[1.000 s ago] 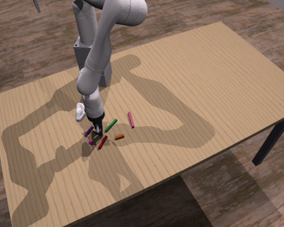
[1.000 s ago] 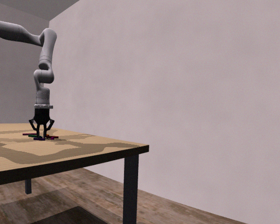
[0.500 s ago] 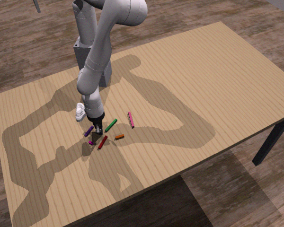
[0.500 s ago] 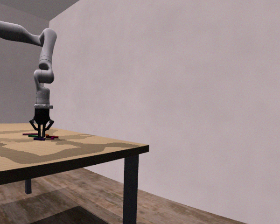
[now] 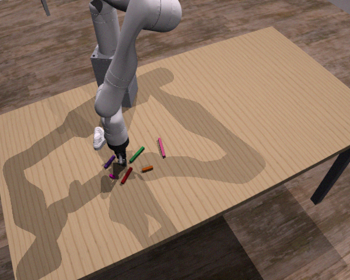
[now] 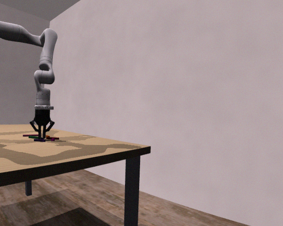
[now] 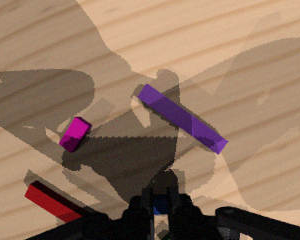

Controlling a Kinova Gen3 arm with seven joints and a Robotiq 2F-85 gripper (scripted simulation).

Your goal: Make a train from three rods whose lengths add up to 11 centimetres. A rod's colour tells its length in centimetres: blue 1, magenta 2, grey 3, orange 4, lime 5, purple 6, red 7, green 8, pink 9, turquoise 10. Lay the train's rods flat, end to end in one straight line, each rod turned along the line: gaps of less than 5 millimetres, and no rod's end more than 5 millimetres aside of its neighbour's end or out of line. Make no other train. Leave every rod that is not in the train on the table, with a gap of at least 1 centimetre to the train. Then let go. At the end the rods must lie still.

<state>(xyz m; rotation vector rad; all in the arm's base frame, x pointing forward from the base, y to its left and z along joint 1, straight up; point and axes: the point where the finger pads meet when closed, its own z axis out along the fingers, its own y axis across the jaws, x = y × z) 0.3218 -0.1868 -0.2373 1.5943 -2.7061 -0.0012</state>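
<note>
My gripper (image 5: 122, 163) (image 6: 42, 137) (image 7: 160, 201) stands low over the table among the rods, shut on the small blue rod (image 7: 161, 205). Only a bit of that rod shows between the fingertips in the wrist view. The purple rod (image 5: 109, 161) (image 7: 182, 118) lies just right of the gripper. The short magenta rod (image 5: 111, 175) (image 7: 75, 134) lies in front of it. The red rod (image 5: 126, 175) (image 7: 52, 202) lies in front of the gripper, a little to the left. The orange rod (image 5: 147, 168), the green rod (image 5: 136, 154) and the pink rod (image 5: 161, 147) lie further left.
The rods lie loosely apart on the wooden table (image 5: 244, 99), none end to end. The arm's base (image 5: 100, 66) stands at the table's back edge. The table's front edge (image 6: 70, 163) is far from the rods.
</note>
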